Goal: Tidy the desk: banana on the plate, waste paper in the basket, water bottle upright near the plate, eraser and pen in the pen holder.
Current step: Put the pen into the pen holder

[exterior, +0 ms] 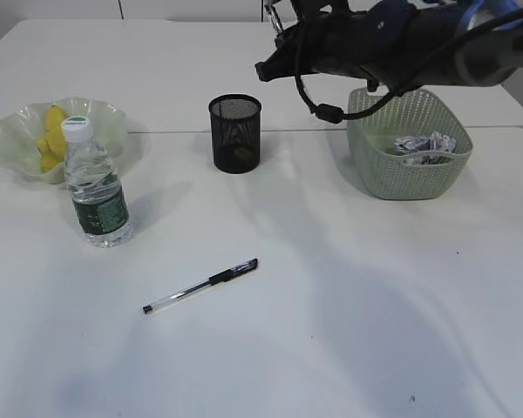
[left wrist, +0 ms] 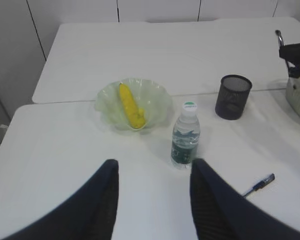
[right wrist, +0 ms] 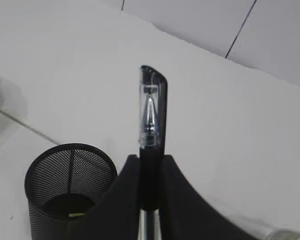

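Observation:
My right gripper (right wrist: 151, 157) is shut on a pen (right wrist: 151, 110) with a clear cap, held above and just right of the black mesh pen holder (right wrist: 65, 175) (exterior: 235, 133). A pale yellow eraser (right wrist: 77, 215) lies at the holder's bottom. A second pen (exterior: 200, 286) lies on the desk (exterior: 349, 305) in front. The banana (exterior: 50, 139) rests in the green plate (exterior: 113, 117). The water bottle (exterior: 96, 187) stands upright beside the plate. Waste paper (exterior: 425, 144) sits in the basket (exterior: 410, 174). My left gripper (left wrist: 155, 167) hangs open and empty, short of the bottle (left wrist: 186, 135).
The right arm (exterior: 401, 39) reaches across the back of the desk from the right, over the basket. A seam (exterior: 174, 131) runs across the desk behind the holder. In the left wrist view the desk's left edge (left wrist: 10, 130) shows.

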Tool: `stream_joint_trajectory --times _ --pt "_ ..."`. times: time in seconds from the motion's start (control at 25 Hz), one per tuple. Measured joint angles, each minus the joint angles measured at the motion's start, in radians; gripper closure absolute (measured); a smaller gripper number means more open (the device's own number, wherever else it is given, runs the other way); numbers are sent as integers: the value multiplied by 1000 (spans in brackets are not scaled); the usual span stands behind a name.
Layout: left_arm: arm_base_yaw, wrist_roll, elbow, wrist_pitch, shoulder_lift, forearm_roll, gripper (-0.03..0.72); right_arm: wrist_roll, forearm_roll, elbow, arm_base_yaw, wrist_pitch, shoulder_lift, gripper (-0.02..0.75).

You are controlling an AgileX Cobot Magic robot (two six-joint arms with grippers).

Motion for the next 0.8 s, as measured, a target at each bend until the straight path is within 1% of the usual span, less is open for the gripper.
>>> stream_joint_trajectory --times 0.12,0.24,0.52,0.64,0.8 --pt "0 0 0 -22 0 2 362 0 52 -2 0 -40 26 694" --pt "0 0 0 -31 2 2 362 0 66 -40 0 -64 53 694" --pt "0 0 0 -34 28 5 362 6 72 -199 0 -84 128 694" --pt "0 0 0 -34 41 5 362 51 74 -253 0 -91 161 694" --pt "0 0 0 -34 67 5 363 160 76 -289 0 -96 202 694"
